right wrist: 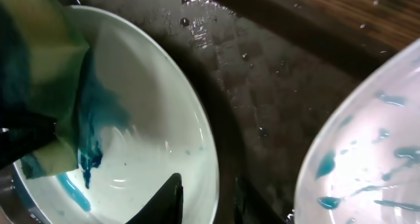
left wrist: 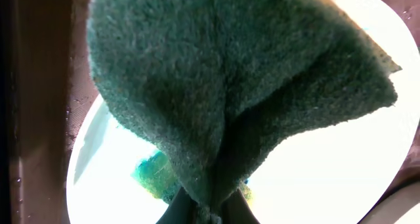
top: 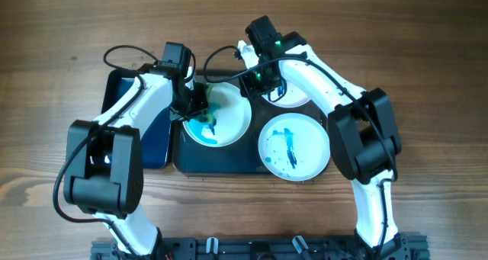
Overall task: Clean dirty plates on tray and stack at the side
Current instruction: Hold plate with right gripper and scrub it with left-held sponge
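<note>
The tray [top: 221, 161] holds three dirty plates. The left plate [top: 229, 126] has a teal smear. My left gripper [top: 197, 104] is shut on a green sponge [top: 207, 101] and presses it on this plate. In the left wrist view the sponge [left wrist: 230, 86] fills the frame above the jaws [left wrist: 210, 211] and the plate [left wrist: 328, 165]. My right gripper [top: 255, 78] is closing on this plate's rim; in the right wrist view its fingers [right wrist: 207, 201] straddle the plate [right wrist: 151, 138] edge. Two more streaked plates sit at the back right [top: 293, 96] and front right [top: 293, 146].
A smaller dark tray [top: 152, 134] lies left of the big tray, under my left arm. The big tray's floor [right wrist: 262, 106] is wet with droplets. A neighbouring plate [right wrist: 367, 152] with teal spots sits close to my right fingers. Wooden table surrounds both trays.
</note>
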Robot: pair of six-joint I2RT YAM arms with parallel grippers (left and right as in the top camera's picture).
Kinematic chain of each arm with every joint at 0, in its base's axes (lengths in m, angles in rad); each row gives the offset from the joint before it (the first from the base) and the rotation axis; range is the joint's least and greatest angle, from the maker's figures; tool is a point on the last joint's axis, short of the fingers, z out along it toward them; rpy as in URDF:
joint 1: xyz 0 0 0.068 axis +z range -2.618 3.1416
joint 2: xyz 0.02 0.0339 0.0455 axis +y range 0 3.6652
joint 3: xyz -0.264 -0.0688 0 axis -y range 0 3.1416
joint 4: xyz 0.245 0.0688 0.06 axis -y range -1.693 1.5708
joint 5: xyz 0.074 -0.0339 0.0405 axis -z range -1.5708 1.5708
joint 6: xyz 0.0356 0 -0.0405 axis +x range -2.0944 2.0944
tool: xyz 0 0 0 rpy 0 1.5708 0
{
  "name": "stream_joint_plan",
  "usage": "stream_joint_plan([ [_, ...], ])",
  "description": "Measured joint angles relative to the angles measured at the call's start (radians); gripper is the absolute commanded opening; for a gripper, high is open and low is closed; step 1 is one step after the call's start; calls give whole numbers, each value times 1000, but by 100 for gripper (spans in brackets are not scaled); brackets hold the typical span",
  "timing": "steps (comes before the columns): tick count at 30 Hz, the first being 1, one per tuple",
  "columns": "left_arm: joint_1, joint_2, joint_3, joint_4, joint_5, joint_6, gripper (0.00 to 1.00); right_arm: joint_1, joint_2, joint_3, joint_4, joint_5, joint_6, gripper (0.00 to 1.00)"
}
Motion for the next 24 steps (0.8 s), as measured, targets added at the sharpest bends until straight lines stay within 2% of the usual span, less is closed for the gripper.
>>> stream_joint_plan([
  [4, 14, 0, 0, -1, 14, -25, 4, 6, 50, 0, -3, 0, 4, 20],
  [7, 19, 0, 0, -2, 19, -44, 4, 7, 62, -2, -7, -7, 34, 5],
  [12, 19, 0, 0, -1, 20, -76, 4, 19, 64, -8, 11, -11, 160, 4],
  [17, 20, 0, 0, -20, 20, -127, 4, 34, 64, -14, 23, -10, 371, 4],
  [24, -50, 0, -3, -14, -112, -152, 4, 34, 64, -16, 34, -10, 429, 5],
])
